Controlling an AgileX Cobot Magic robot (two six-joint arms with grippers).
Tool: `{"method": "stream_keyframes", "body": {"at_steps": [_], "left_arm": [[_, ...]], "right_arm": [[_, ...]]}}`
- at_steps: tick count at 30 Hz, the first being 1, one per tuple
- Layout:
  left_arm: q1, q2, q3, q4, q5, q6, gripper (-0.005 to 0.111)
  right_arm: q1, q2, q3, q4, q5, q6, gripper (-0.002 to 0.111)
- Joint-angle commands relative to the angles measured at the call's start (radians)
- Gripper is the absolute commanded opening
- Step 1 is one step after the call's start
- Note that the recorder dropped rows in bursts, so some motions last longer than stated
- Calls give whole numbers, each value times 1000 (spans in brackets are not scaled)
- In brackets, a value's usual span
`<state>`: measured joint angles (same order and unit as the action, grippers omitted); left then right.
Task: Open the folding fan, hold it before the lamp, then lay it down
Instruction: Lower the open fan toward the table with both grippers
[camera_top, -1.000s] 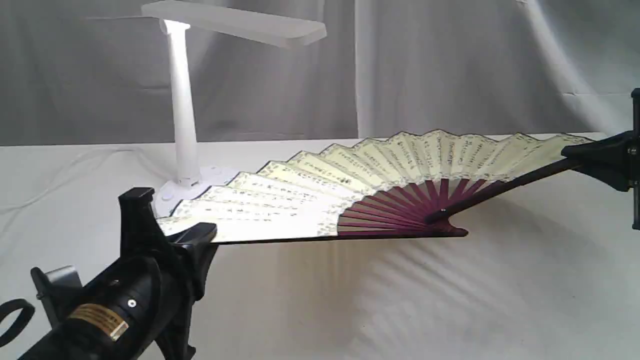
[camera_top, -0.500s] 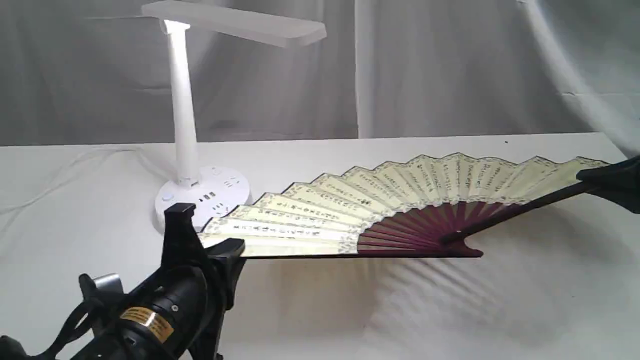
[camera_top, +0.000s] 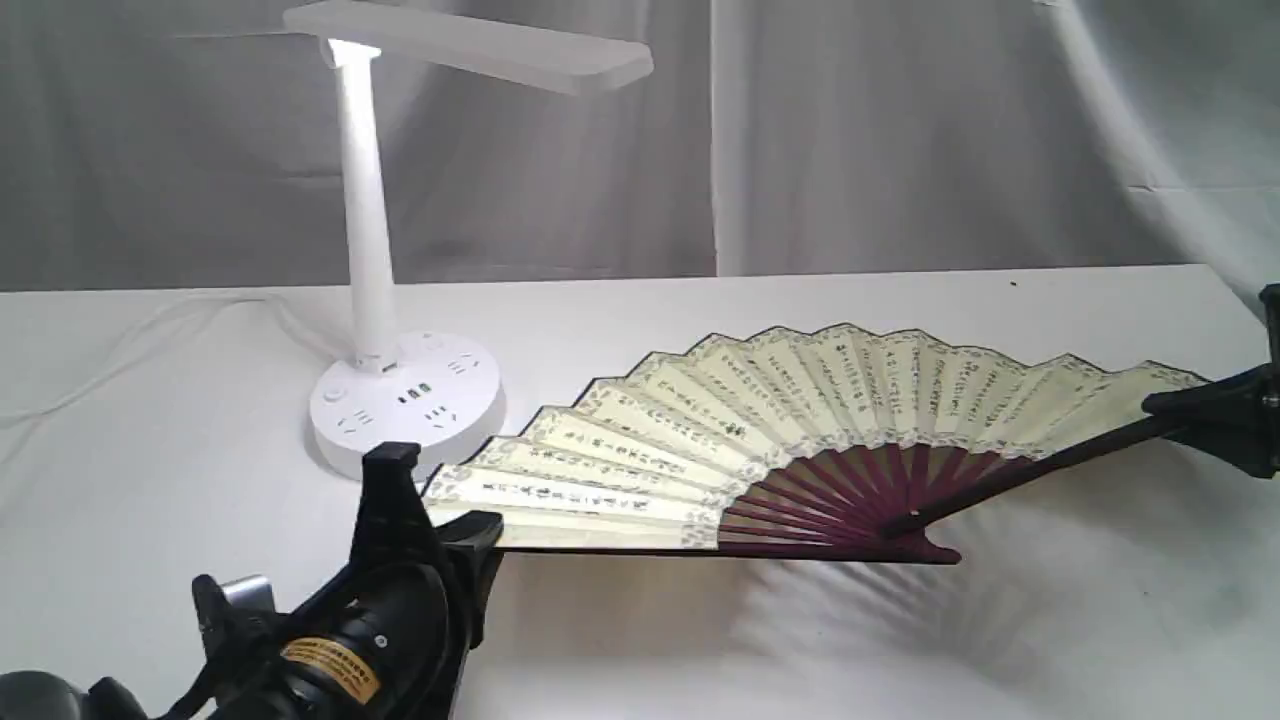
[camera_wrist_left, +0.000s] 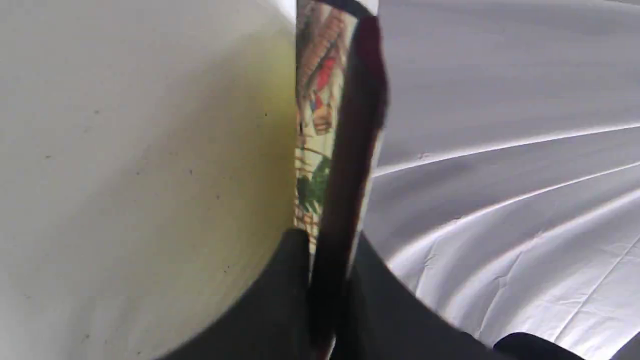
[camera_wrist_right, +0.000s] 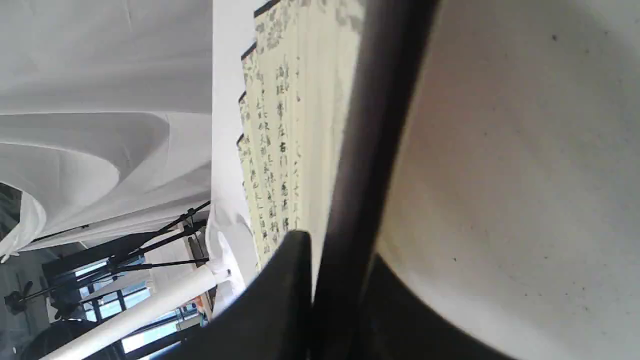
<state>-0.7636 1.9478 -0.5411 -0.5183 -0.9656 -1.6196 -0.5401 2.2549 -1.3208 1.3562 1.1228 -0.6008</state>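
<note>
The folding fan (camera_top: 800, 430) is spread wide and hangs low over the white cloth, its cream leaf with black calligraphy facing up and its maroon ribs meeting near the front. My left gripper (camera_top: 440, 525) is shut on its left guard, seen in the left wrist view as a dark rib (camera_wrist_left: 350, 165) pinched between black fingers. My right gripper (camera_top: 1190, 415) is shut on the right guard (camera_wrist_right: 370, 160). The lamp (camera_top: 370, 220) stands lit at the back left, its round base (camera_top: 405, 400) just beyond the fan's left end.
A white cloth covers the table (camera_top: 620, 640), with grey drapes behind. The lamp's white cord (camera_top: 140, 340) trails left across the cloth. In the right wrist view, black stand legs (camera_wrist_right: 125, 240) and a window show beyond the table.
Both grippers have carried the open fan down and toward the front, away from the lamp. The lamp's base, partly hidden by the leaf a second ago, now shows almost fully.
</note>
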Motion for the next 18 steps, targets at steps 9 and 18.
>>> {"method": "stream_keyframes", "body": {"at_steps": [9, 18], "left_arm": [[4, 0, -11, -24, -52, -30, 17], [4, 0, -11, -24, -52, -25, 20]], "right_arm": [[-7, 5, -2, -70, -24, -53, 0], [-7, 5, -2, -73, -24, -74, 0]]}}
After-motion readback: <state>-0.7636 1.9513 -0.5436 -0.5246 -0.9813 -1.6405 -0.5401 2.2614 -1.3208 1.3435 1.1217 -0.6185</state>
